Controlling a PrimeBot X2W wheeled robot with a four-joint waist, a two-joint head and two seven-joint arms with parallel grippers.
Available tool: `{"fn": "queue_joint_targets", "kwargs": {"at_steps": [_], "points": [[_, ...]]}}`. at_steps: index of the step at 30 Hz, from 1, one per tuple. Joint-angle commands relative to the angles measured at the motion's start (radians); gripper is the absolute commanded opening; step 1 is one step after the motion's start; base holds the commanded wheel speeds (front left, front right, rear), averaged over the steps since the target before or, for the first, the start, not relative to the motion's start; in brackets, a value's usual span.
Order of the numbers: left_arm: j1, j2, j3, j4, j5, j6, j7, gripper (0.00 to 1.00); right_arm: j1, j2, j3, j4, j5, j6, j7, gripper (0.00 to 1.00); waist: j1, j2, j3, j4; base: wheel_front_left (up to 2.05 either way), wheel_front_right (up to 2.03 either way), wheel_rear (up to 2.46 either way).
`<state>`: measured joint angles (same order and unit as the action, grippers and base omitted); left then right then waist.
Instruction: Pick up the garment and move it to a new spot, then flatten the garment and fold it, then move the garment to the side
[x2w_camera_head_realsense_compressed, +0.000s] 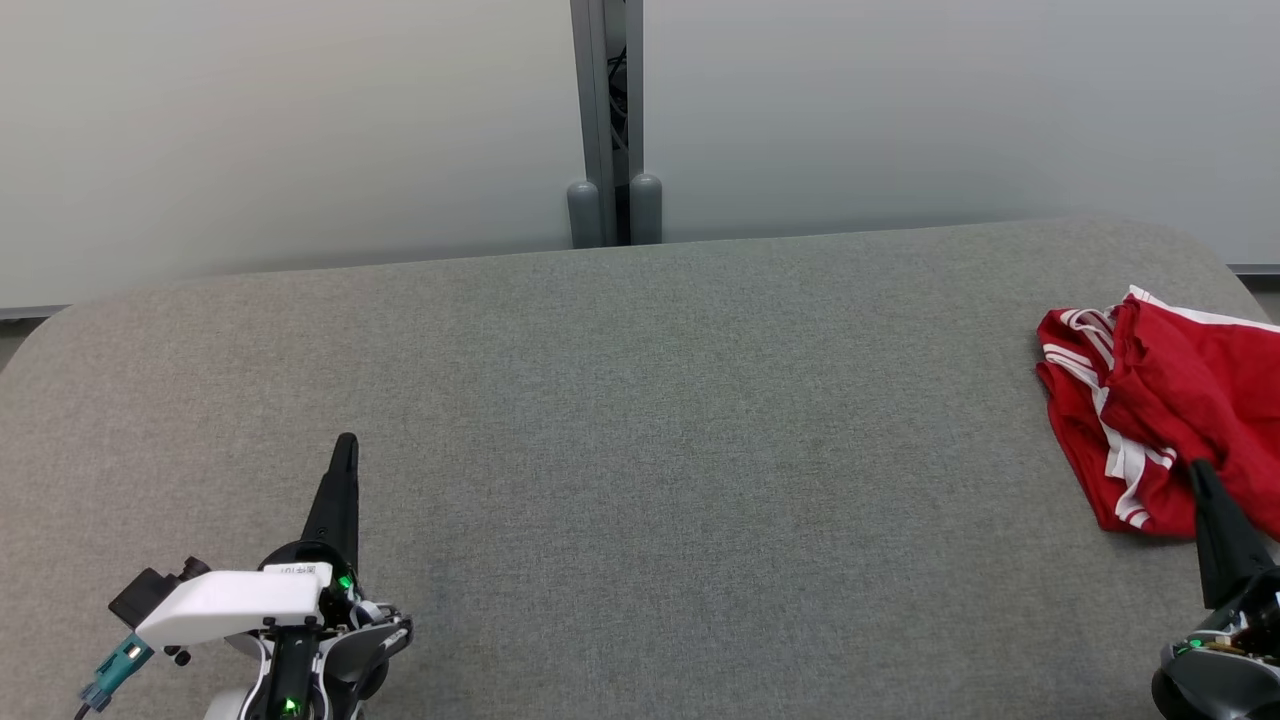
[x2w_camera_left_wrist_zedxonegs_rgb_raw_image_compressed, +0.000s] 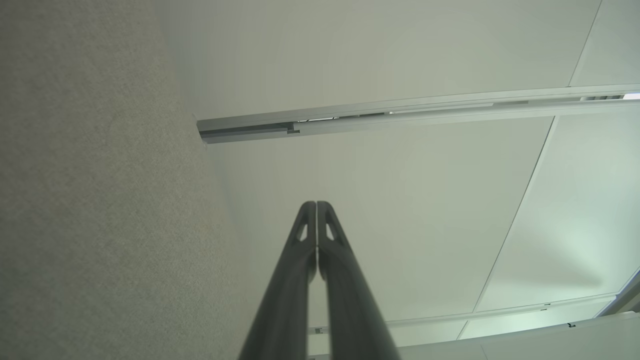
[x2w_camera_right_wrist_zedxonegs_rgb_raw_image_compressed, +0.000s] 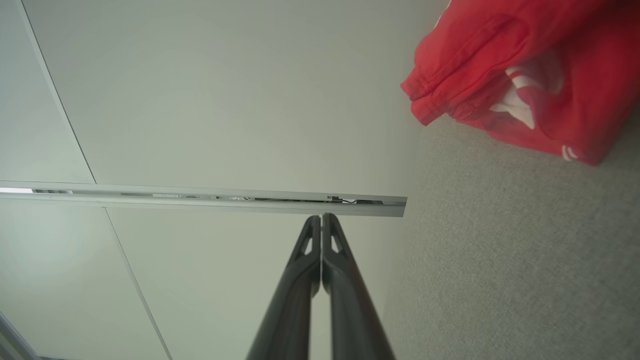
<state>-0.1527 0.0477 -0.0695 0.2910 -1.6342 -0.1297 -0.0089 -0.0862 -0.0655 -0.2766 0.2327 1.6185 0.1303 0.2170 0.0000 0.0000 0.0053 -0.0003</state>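
Observation:
The garment (x2w_camera_head_realsense_compressed: 1160, 410) is red with white stripes and lies crumpled at the table's far right edge, partly cut off by the head view. It also fills the upper right corner of the right wrist view as a red bundle (x2w_camera_right_wrist_zedxonegs_rgb_raw_image_compressed: 525, 75). My right gripper (x2w_camera_head_realsense_compressed: 1197, 470) is at the lower right, shut, its tip over the garment's near edge with nothing held. In its own view the right gripper (x2w_camera_right_wrist_zedxonegs_rgb_raw_image_compressed: 321, 217) has its fingers pressed together. My left gripper (x2w_camera_head_realsense_compressed: 346, 442) sits at the lower left, shut and empty, far from the garment; its own view shows the left gripper (x2w_camera_left_wrist_zedxonegs_rgb_raw_image_compressed: 316, 205) closed.
The grey fabric-covered table (x2w_camera_head_realsense_compressed: 640, 420) spans the head view with rounded far corners. Behind it stand pale wall panels split by a grey post (x2w_camera_head_realsense_compressed: 608, 120).

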Motion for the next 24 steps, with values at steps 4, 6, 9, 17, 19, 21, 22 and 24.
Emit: {"fn": "queue_joint_targets", "kwargs": {"at_steps": [4,6,9,17,19,21,22,24], "points": [[-0.017,0.005,0.001,-0.001,-0.004,-0.004,0.005,0.00,0.006,-0.001,-0.002,-0.007,-0.005,0.001,0.006,0.00,0.0000,0.0000,0.000,0.000,0.00,0.00,0.00],[-0.017,0.005,0.001,-0.001,-0.004,-0.004,0.005,0.00,0.005,0.000,-0.003,-0.007,-0.005,0.001,0.006,0.00,0.0000,0.0000,0.000,0.000,0.00,0.00,0.00],[-0.017,0.005,0.001,-0.001,-0.004,-0.004,0.005,0.00,0.005,0.000,-0.004,-0.007,-0.006,0.001,0.007,0.00,0.0000,0.0000,0.000,0.000,0.00,0.00,0.00],[-0.017,0.005,0.001,-0.001,-0.004,-0.004,0.005,0.00,0.004,0.001,-0.006,-0.006,-0.008,0.001,0.009,0.00,0.0000,0.0000,0.000,0.000,0.00,0.00,0.00],[-0.017,0.005,0.001,-0.001,-0.004,-0.004,0.005,0.00,0.004,0.002,-0.007,-0.006,-0.008,0.001,0.010,0.00,0.0000,0.0000,0.000,0.000,0.00,0.00,0.00],[-0.017,0.005,0.001,-0.001,-0.004,-0.004,0.005,0.00,0.004,0.002,-0.007,-0.006,-0.008,0.001,0.010,0.00,0.0000,0.0000,0.000,0.000,0.00,0.00,0.00],[-0.017,0.005,0.001,-0.001,-0.004,-0.004,0.005,0.00,0.004,0.003,-0.008,-0.006,-0.009,0.001,0.010,0.00,0.0000,0.0000,0.000,0.000,0.00,0.00,0.00],[-0.017,0.005,0.001,-0.001,-0.004,-0.004,0.005,0.00,0.004,0.003,-0.008,-0.006,-0.009,0.001,0.011,0.00,0.0000,0.0000,0.000,0.000,0.00,0.00,0.00]]}}
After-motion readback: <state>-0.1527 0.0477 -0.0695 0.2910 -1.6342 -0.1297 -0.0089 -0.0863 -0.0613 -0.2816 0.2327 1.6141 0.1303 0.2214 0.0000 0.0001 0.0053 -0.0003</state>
